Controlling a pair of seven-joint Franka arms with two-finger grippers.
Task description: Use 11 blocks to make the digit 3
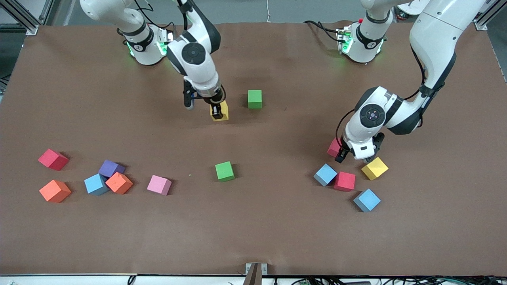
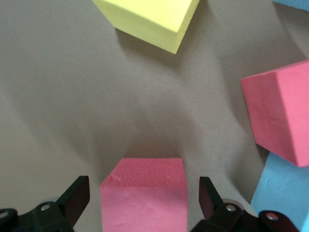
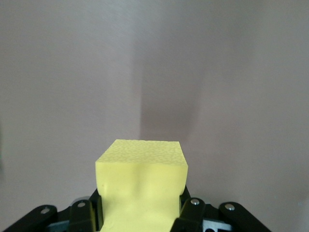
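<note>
we find no readable text, labels, brand names, numbers or signs in any of the three views. the foam blocks (image 1: 224,171) have plain faces with no print, the brown table (image 1: 277,237) cover carries no markings, and the white arm housings show only round dark discs and small emblems too small for us to make out.

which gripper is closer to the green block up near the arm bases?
Right. The right gripper, shut on a yellow block, is beside that green block. The left gripper is open around a red block toward the left arm's end of the table.
</note>
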